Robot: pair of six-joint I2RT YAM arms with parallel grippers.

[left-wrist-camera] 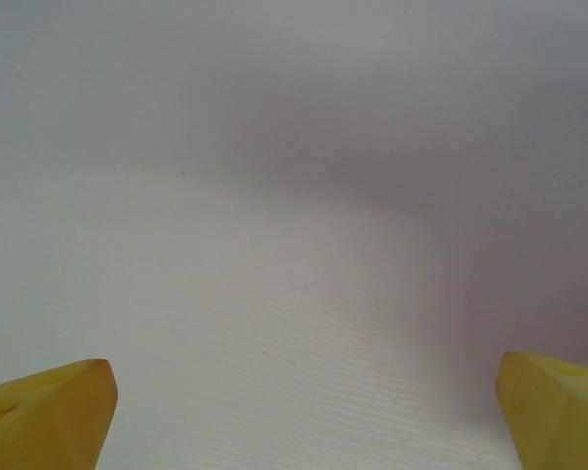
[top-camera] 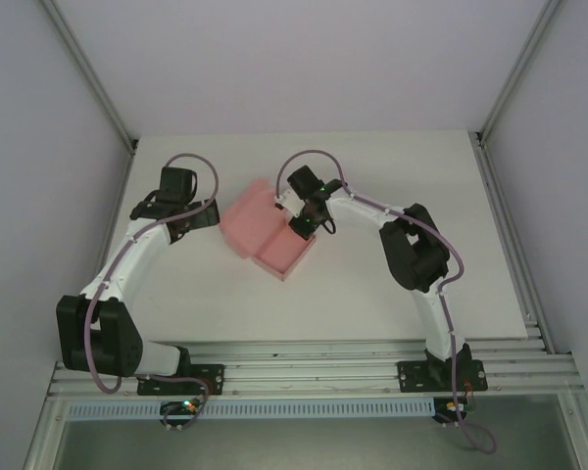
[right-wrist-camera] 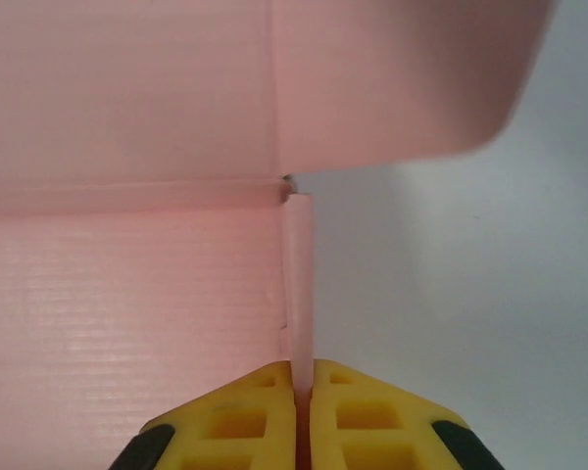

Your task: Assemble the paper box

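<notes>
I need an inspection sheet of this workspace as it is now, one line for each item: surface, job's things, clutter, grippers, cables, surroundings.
Surface: white table, flat, no marks seen.
Job's things: pink paper box, partly folded, lid flap open, mid-table.
Clutter: nothing seen.
Grippers: left gripper open over the table; right gripper shut on an upright wall of the paper box.
Cables: purple cables loop along both arms.
Surroundings: white walls; metal rail at the near edge.
</notes>
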